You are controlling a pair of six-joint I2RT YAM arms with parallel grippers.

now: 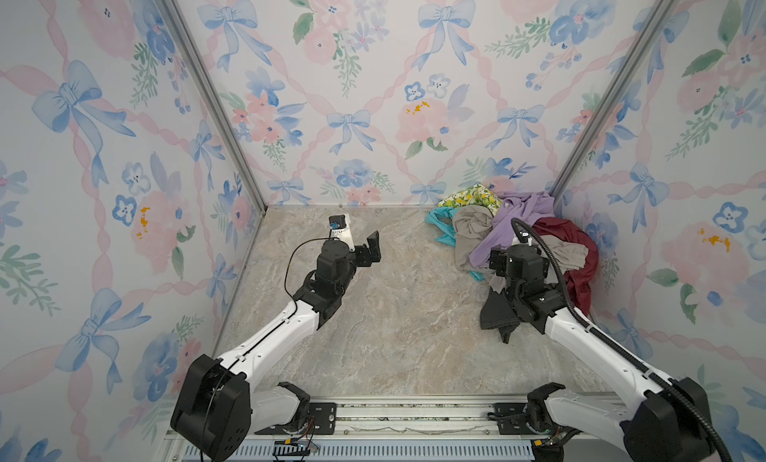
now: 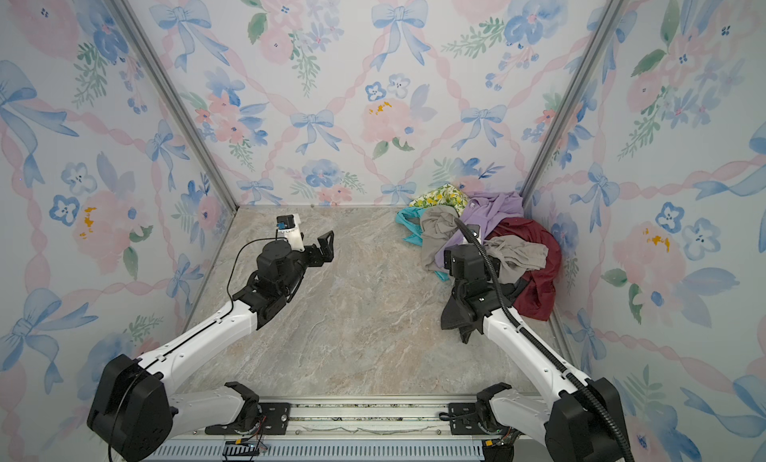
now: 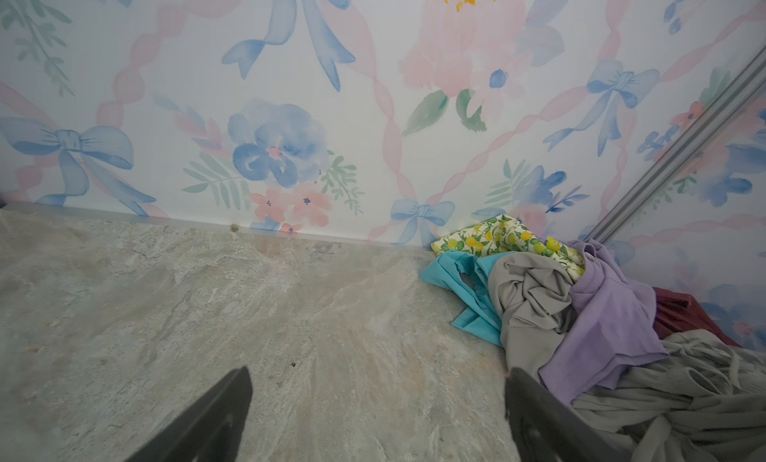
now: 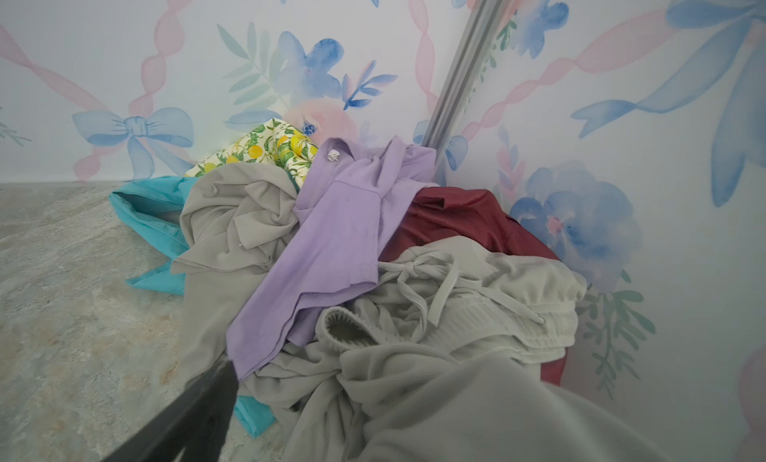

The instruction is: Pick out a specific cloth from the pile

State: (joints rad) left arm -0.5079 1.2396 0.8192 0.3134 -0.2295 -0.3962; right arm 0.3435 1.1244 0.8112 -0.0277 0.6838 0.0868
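At pile edge, right end effector hovers w/ jaws wide.

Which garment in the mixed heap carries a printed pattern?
The yellow-green lemon-print cloth against the back wall; every other garment visible in the pile is one plain colour.

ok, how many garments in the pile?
6 by colour: lemon print farthest back, teal at left, beige-grey mid, lilac on top, maroon at right, black in front. More may be buried.
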